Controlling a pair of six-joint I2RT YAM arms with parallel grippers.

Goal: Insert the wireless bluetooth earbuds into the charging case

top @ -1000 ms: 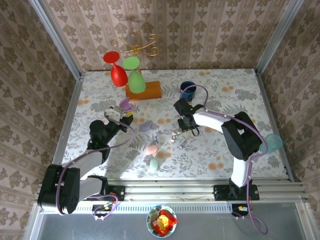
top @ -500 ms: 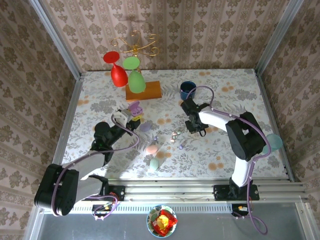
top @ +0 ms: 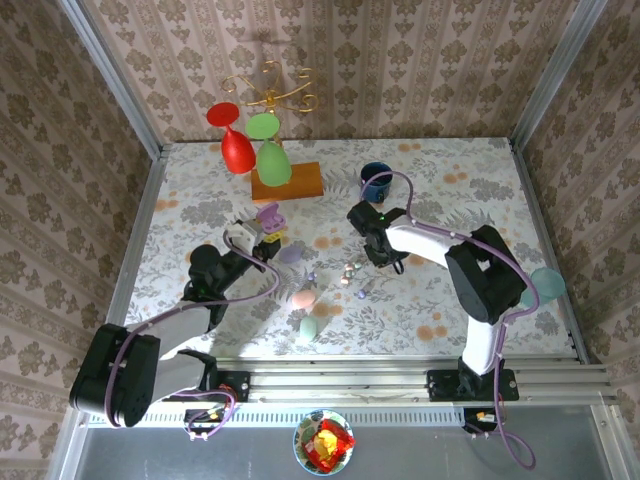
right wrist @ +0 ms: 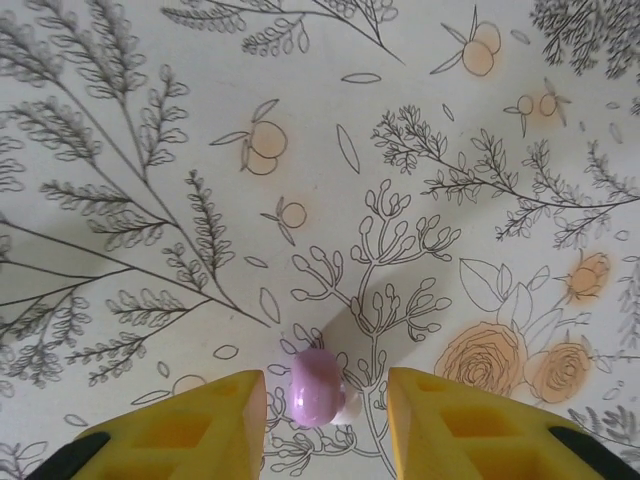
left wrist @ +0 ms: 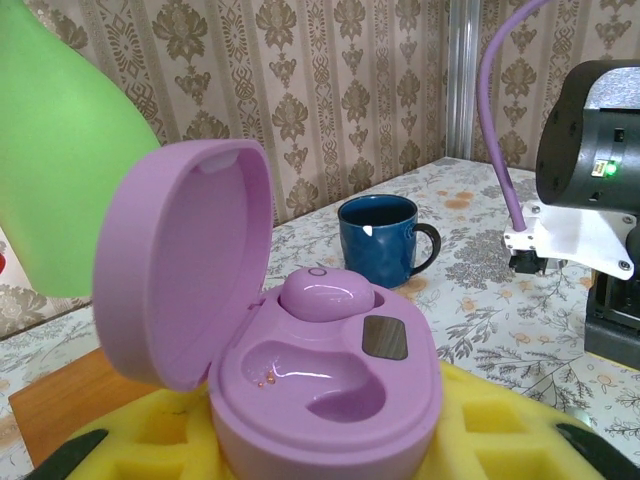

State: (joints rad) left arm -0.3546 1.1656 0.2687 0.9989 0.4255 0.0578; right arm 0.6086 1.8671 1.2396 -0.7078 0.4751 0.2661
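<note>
The lilac charging case (left wrist: 330, 370) stands with its lid up, and my left gripper (left wrist: 330, 445) is shut on its base with yellow fingers (left wrist: 500, 425). One lilac earbud (left wrist: 325, 292) sits in the far socket; the near socket is bare. From above, this case (top: 268, 213) is left of centre. My right gripper (right wrist: 325, 388) is open just above the table. A loose lilac earbud (right wrist: 314, 388) lies between its yellow fingers (right wrist: 440, 415), nearer the left one and touching neither. In the top view the right gripper (top: 385, 257) is right of centre. Tiny earbuds (top: 350, 270) lie scattered mid-table.
Shut oval cases lie mid-table: lavender (top: 291, 254), pink (top: 304, 297) and green (top: 309, 327). A blue mug (top: 375, 180) stands behind the right arm, also seen as the mug (left wrist: 380, 238). An orange stand with red and green glasses (top: 270, 160) is at the back left.
My right gripper swung right and back a little, and its jaws have parted. My left gripper carried the open case slightly right and then held still.
</note>
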